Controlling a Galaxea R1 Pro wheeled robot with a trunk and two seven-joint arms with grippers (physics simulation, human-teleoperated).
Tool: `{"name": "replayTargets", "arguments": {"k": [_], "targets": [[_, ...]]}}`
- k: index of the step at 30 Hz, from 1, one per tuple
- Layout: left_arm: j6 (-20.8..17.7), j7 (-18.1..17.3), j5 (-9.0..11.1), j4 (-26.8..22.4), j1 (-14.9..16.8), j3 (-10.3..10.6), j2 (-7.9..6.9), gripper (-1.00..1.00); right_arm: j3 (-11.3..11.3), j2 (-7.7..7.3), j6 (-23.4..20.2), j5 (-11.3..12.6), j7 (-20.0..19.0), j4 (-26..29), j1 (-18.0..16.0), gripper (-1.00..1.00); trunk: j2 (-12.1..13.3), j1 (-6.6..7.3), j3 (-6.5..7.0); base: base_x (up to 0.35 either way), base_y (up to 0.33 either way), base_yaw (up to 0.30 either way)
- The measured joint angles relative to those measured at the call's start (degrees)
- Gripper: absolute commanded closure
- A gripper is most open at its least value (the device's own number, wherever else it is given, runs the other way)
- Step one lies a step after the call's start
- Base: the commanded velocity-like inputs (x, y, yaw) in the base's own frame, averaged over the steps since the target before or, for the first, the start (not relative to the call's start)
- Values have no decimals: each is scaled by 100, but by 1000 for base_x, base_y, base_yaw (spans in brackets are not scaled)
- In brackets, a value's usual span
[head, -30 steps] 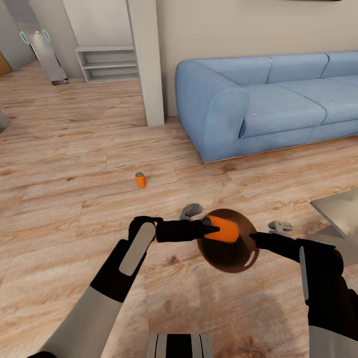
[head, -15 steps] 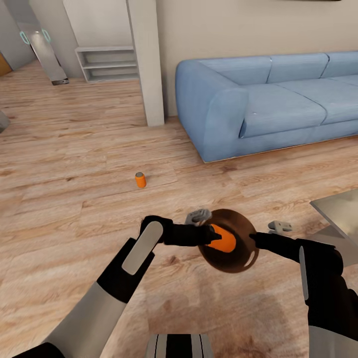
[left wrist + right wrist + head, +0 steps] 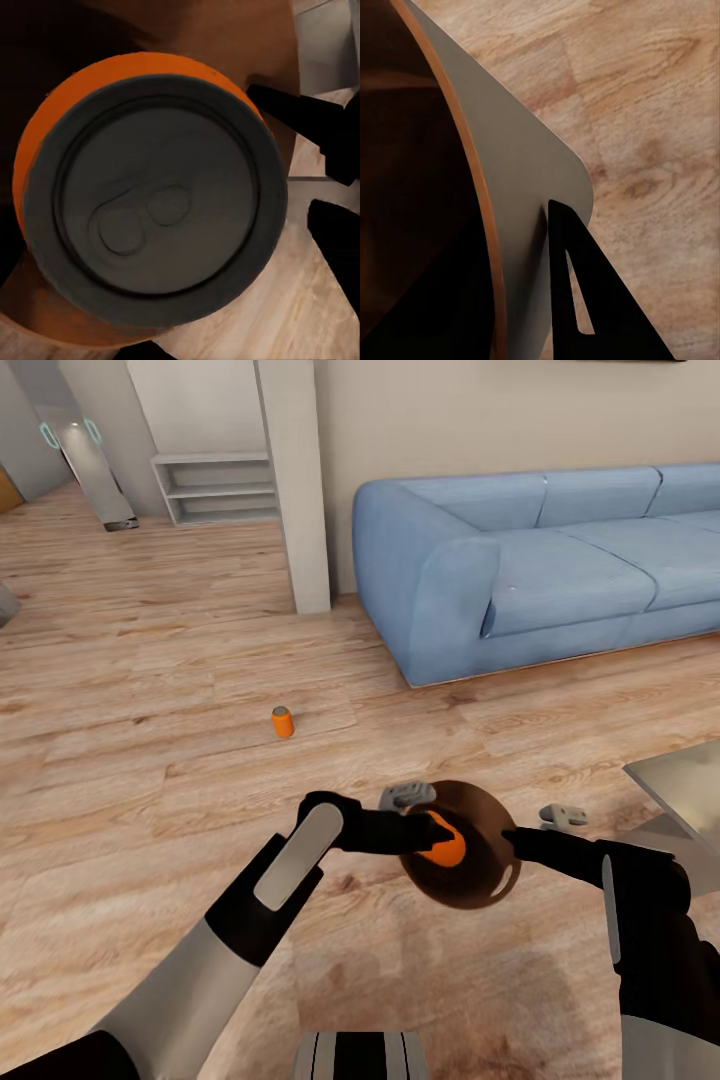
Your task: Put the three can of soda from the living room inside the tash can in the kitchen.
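My left gripper is shut on a bright orange can of soda and holds it within the mouth of the coppery brown tash can. In the left wrist view the can's dark grey top faces the camera, with the bin's brown inside behind it. My right gripper is shut on the bin's rim and keeps it above the floor. One black finger lies against the bin's outer wall. A second orange can stands upright on the wood floor, far-left of the bin.
A light-blue sofa stands far-right. A white pillar and a low white shelf are behind. The corner of a grey coffee table shows at the right edge. Pale wood floor stretches to the left.
My left gripper has moved right and down, lowering the orange can deeper into the bin's mouth and turning it more end-on. The right gripper and bin have stayed put.
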State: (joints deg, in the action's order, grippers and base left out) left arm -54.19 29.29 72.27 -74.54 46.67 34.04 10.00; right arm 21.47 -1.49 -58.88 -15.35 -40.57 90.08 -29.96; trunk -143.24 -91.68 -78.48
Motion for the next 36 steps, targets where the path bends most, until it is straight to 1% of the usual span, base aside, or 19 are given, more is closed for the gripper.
{"name": "replayTargets", "arguments": {"k": [7, 10, 14, 18, 20, 22, 23, 24, 25, 26, 27, 28, 29, 30, 31, 33, 34, 35, 36], "targets": [[18, 113, 62, 0, 17, 22, 0, -100, 0, -1, 0, -1, 0, -1, 0, 100, 0, 0, 0, 0, 0, 0], [15, 118, 66, 0, 18, 23, 0, -100, 2, -1, 24, -64, 6, 0, 0, 100, 0, 0, 0, 0, 0, 0], [14, 120, 68, -5, 18, 24, 0, -100, -1, 0, -13, 36, -5, 1, 0, 100, 0, 0, 0, 0, 0, 0], [3, 107, 63, -9, 22, 27, 0, -100, 1, -1, 9, -32, 3, -1, 0, 100, 0, 0, 0, 0, 0, 0], [-16, 56, 63, -27, 24, 37, 0, -100, 1, -1, 2, -22, 2, 0, 0, 100, 0, 0, 0, 0, 0, 0], [-34, -52, 65, -71, 26, 42, 0, -100, 0, -1, -11, 10, -2, 1, 0, 100, 0, 0, 0, 0, 0, 0], [-57, -191, 79, -126, 26, 37, 0, -100, 0, -2, -13, 16, -2, 4, 0, 100, 0, 0, 0, 0, 0, 0], [-107, -423, 116, -217, 27, 30, 0, -100, 0, -5, -14, 12, -1, 5, 0, 100, 0, 0, 0, 0, 0, 0], [-144, -580, 139, -274, 27, 26, 0, -100, 2, -8, -13, 3, 0, 4, 0, 100, 0, 0, 0, 0, 0, 0], [-220, -953, 211, -379, 27, 16, 0, -100, 4, -13, -14, -7, 1, 2, 0, 100, 0, 0, 0, 0, 0, 0], [-255, -1179, 225, -426, 27, 12, -47, -100, 6, -18, -12, -17, 2, 1, 0, 100, 0, 0, 0, 0, 0, 0], [-295, -1663, 252, -499, 27, 8, -246, -100, 7, -32, -19, -13, 2, 3, 0, 100, 0, 0, 0, 0, 0, 0], [-308, -2201, 267, -562, 27, 7, -527, -100, 8, -43, -24, -12, -1, 5, 0, 100, 0, 0, 0, 0, 0, 0], [-303, -2492, 283, -589, 27, 7, -699, -100, 8, -47, -28, -14, -1, 5, 0, 100, 0, 0, 0, 0, 0, 0], [-263, -3051, 280, -626, 27, 7, -1027, -100, 8, -55, -33, -9, -2, 6, 0, 100, 0, 0, 0, 0, 0, 0], [16, -4080, 283, -664, 28, 13, -1738, -100, 9, -64, -38, -8, -5, 7, 0, 100, 0, 0, 0, 0, 0, 0], [121, -4300, 296, -671, 27, 15, -1918, -100, 9, -66, -39, -10, -5, 7, 0, 100, 0, 0, 0, 0, 0, 0], [340, -4651, 298, -679, 28, 19, -2211, -100, 9, -68, -39, -10, -6, 7, 0, 100, 0, 0, 0, 0, 0, 0], [450, -4802, 307, -682, 27, 22, -2364, -100, 9, -67, -42, -9, -7, 7, 0, 100, 0, 0, 0, 0, 0, 0]]}}
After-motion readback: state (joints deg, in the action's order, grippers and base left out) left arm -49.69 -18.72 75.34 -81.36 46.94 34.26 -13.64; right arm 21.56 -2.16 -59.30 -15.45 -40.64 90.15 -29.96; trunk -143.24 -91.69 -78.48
